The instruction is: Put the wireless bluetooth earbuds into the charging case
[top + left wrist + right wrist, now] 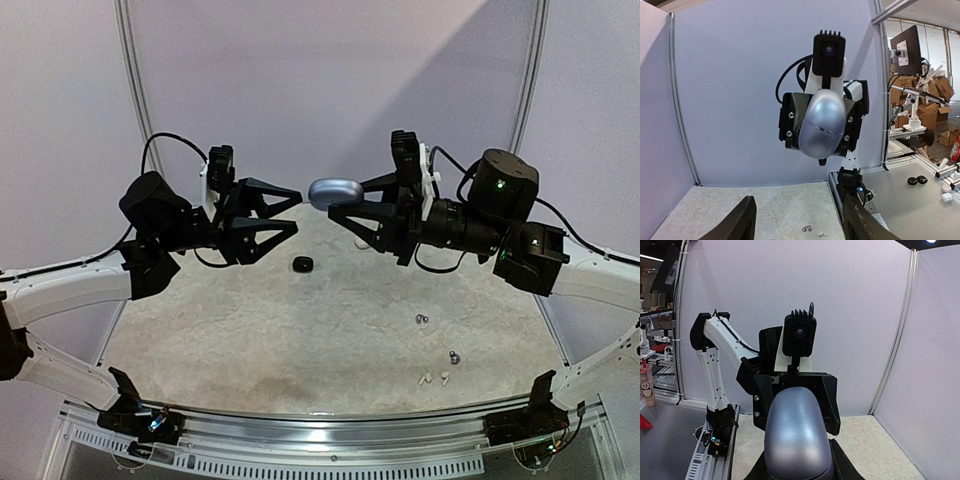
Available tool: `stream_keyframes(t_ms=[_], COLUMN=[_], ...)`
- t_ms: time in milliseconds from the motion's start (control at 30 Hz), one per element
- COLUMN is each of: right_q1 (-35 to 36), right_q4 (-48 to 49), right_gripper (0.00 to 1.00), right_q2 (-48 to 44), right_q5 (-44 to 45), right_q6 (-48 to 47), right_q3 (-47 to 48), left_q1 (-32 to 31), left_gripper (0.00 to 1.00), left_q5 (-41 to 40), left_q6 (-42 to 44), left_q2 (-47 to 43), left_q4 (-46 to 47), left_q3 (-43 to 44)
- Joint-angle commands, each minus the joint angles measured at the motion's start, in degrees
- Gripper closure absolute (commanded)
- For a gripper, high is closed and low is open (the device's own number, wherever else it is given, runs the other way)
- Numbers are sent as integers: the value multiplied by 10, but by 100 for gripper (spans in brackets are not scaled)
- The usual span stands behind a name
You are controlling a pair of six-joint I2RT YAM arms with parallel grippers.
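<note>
A silvery-blue oval charging case (335, 191) hangs in mid-air above the far part of the table, its lid seam closed. My right gripper (352, 206) is shut on it; in the right wrist view the case (797, 435) fills the space between the fingers. My left gripper (296, 212) faces the case from the left, open and empty, a short gap away. Seen from the left wrist, the case (822, 125) floats ahead above the spread fingers (740, 222). Tiny earbuds lie on the table at the right: a dark pair (421, 320), one more (453, 356) and a white stemmed pair (431, 380).
A small black object (302, 264) lies on the mottled tabletop (300, 330) below the two grippers; too small to identify. White walls and metal posts (135, 80) close in the back and sides. A metal rail (320, 432) runs along the near edge.
</note>
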Motion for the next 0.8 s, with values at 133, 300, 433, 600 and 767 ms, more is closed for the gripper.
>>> stream_keyframes(t_ms=[133, 300, 433, 600, 767], right_q1=[-4, -4, -4, -5, -4], right_q4=[41, 45, 45, 38, 31], right_gripper=[100, 100, 100, 100, 95], right_q2=[36, 59, 65, 78, 80], right_q5=[-21, -31, -34, -38, -28], right_q6=[14, 19, 21, 24, 27], right_q3=[12, 23, 27, 37, 39], left_q1=[-25, -28, -29, -29, -28], left_gripper=[34, 41, 54, 85, 100], left_q5=[-2, -10, -12, -14, -27], left_q6=[-20, -20, -18, -14, -13], left_q2=[10, 10, 8, 5, -1], left_q4=[28, 29, 26, 23, 18], left_q3=[11, 12, 8, 6, 0])
